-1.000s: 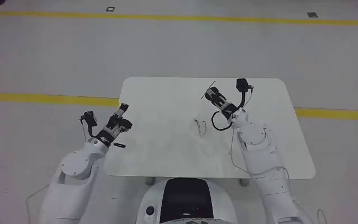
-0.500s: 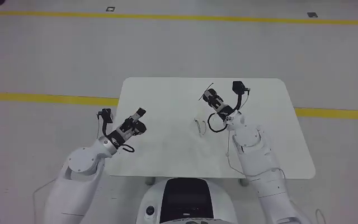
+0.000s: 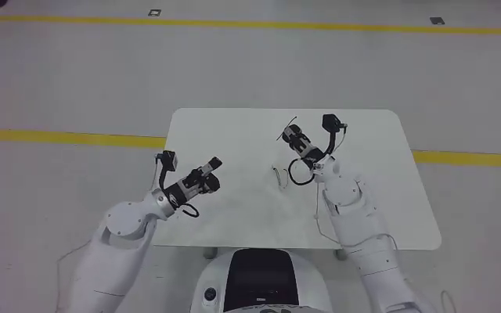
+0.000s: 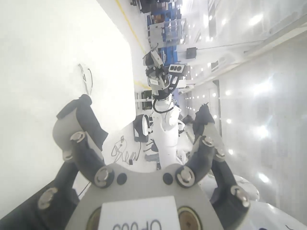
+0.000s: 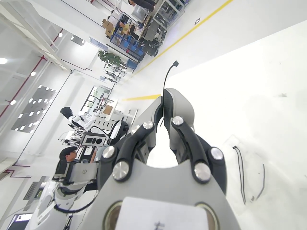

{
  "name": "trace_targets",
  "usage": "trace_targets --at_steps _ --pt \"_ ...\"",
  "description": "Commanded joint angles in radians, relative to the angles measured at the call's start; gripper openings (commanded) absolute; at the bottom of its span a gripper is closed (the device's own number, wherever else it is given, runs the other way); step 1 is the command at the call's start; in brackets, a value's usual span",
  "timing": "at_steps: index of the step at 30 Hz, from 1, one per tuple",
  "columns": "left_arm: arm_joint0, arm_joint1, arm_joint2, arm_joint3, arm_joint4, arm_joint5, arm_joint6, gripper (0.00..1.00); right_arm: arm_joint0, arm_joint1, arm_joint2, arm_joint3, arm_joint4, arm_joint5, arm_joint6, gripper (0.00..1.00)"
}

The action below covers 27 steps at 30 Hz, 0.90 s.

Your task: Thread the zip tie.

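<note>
the zip tie (image 5: pixel 168 77) is pinched between the closed fingers of the right gripper (image 5: pixel 163 98), held up over the far part of the worktop (image 3: pixel 235 141). its thin black strap rises out of the fingertips and ends in the small square head, free in the air. the tail end sticks out on the other side of the grip.

i judge it very light, smooth and springy. it will bend at a touch, spring back, and may slip through the pads if pulled along its length. the strap is best taken close to the end being fed, so little of it is left to wobble, with the head held steady just below its slot.

the left gripper (image 4: pixel 144 106) is spread wide and holds nothing. it sits over the near left of the worktop, well apart from the tie and pointing toward it.

spare ties (image 5: pixel 239 168) lie flat on the worktop between the two arms, nearer the right one, possibly on a clear wrapper.

no print is visible on the tie. a white sticker sits on each gripper's base, its writing cut off at the edge.
</note>
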State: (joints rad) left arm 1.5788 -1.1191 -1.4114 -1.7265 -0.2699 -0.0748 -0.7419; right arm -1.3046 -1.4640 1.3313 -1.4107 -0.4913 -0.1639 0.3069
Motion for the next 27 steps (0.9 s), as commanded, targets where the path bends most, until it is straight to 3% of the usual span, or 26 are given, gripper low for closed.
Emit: trace_targets --at_steps 1,9,16,19,23,27 --pt "-0.019 -0.001 0.021 0.019 -0.011 -0.018 -0.019 1.00 -0.005 -0.003 -0.016 -0.004 0.000 -0.001 -0.041 0.00" --pt "-0.082 -0.005 0.099 0.067 -0.006 -0.071 -0.068 1.00 -0.023 -0.008 -0.036 -0.016 0.001 0.026 -0.183 0.00" --pt "-0.083 -0.004 0.098 0.070 0.000 -0.070 -0.061 1.00 -0.023 -0.008 -0.036 -0.016 0.001 0.026 -0.183 0.00" --pt "-0.089 -0.007 0.117 0.072 -0.025 -0.080 -0.057 1.00 -0.039 -0.009 -0.051 -0.037 -0.034 0.039 -0.233 0.00" --pt "-0.124 -0.012 0.151 0.104 -0.088 -0.110 -0.088 1.00 -0.051 -0.014 -0.079 -0.052 -0.046 0.043 -0.283 0.00" --pt "-0.189 -0.021 0.191 0.155 -0.127 -0.131 -0.083 1.00 -0.058 -0.017 -0.091 -0.058 -0.035 0.039 -0.333 0.00"
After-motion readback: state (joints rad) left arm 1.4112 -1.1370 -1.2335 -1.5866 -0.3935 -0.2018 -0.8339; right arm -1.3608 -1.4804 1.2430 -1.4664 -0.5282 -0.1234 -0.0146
